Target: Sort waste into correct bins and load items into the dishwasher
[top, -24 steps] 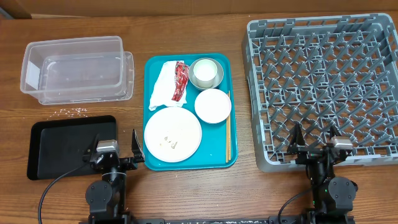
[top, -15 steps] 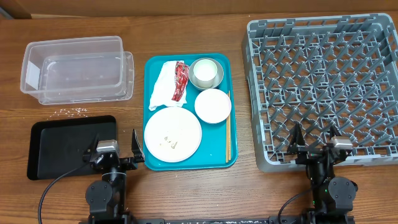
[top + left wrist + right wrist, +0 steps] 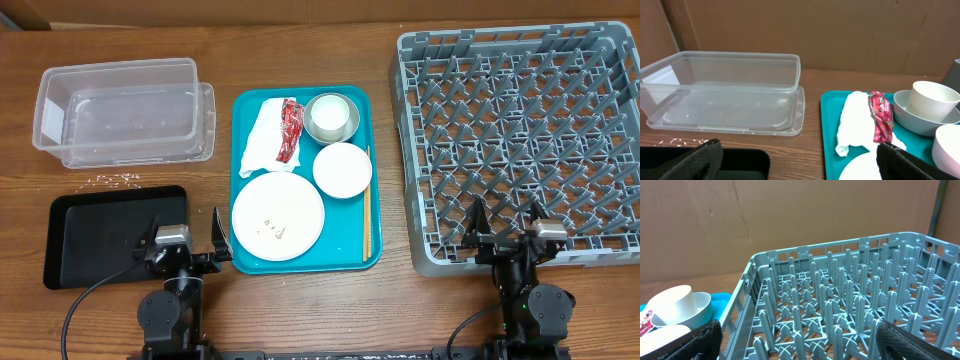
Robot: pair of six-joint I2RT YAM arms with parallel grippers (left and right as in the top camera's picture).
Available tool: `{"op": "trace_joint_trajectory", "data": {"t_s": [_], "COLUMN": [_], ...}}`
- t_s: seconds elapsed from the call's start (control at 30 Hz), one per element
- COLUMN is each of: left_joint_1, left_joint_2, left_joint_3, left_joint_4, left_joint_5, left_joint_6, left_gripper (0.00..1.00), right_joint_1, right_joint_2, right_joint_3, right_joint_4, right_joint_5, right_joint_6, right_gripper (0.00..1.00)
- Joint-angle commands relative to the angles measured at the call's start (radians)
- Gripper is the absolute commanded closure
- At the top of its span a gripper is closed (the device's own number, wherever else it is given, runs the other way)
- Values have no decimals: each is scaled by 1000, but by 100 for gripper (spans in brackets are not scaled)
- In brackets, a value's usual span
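On the teal tray (image 3: 246, 106) lie a crumpled white napkin (image 3: 261, 139), a red wrapper (image 3: 291, 130), a big white plate (image 3: 278, 215) with rice grains, a white bowl (image 3: 342, 169), a pale cup in a small grey-green bowl (image 3: 331, 117) and wooden chopsticks (image 3: 366, 205). Left of it stand the clear tub (image 3: 122, 110) and the black tray (image 3: 112, 233). The grey dish rack (image 3: 520, 140) is at the right. My left gripper (image 3: 184, 244) stands open by the black tray's near right corner. At the rack's near edge my right gripper (image 3: 507, 236) is open too. Both hold nothing.
Loose rice grains (image 3: 115, 180) lie on the wood between the tub and the black tray. A cardboard wall (image 3: 840, 30) closes off the back of the table. In the left wrist view the napkin (image 3: 854, 120) and wrapper (image 3: 880, 118) lie ahead to the right.
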Motion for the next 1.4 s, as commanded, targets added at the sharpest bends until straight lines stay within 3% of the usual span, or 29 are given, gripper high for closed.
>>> {"op": "trace_joint_trajectory", "data": {"t_s": [0.0,1.2,1.27,1.37], "left_joint_1": [-6,-6,-7,-7], "left_joint_2": [-10,-10,-10,-10], "left_joint_3": [-5,-5,-5,-3], "left_joint_4": [2,5,12,32], "left_joint_5": [8,11,141,382], "left_joint_6": [19,9,-117,-432], "left_gripper": [0,0,0,0], "right_joint_1": [-4,-4,-4,-4], "right_joint_2": [-10,-10,-10,-10], "right_joint_3": [-10,-10,-10,-10], "right_joint_4": [6,6,6,6], "right_joint_5": [-5,-5,-5,-5], "right_joint_6": [-4,-4,-4,-4], "right_gripper": [0,0,0,0]}}
